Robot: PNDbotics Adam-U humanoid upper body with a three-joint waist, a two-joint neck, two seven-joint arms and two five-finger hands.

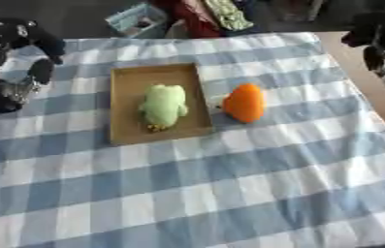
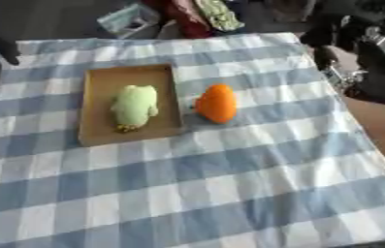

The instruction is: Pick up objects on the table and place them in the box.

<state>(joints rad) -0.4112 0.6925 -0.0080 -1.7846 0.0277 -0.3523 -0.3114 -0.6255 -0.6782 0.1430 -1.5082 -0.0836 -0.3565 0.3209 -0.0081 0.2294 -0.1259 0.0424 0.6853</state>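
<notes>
Box (image 1: 127,77), a shallow tan cardboard tray, lay on the blue-and-white checked tablecloth (image 1: 229,193), its long sides running away from the robot. Green plush toy (image 1: 163,105) lay inside it, roughly centred toward the near half, with a small yellowish bit at its near end. Orange plush toy (image 1: 246,102) sat on the cloth just beside the box's right wall, outside it, with a small dark mark on its left edge; could not tell whether it touched the wall. Left hand (image 1: 27,46) hung at the table's far left edge, well apart from the box, dark fingers curled downward and grasping nothing. Right hand (image 2: 357,58) hovered over the table's far right edge, well apart from the orange toy; it read as a dark mass with silver parts, and I could not tell how its fingers were set. Beyond the far edge of the table stood a pale blue container (image 1: 137,20) and some red and patterned fabric (image 1: 208,14).
</notes>
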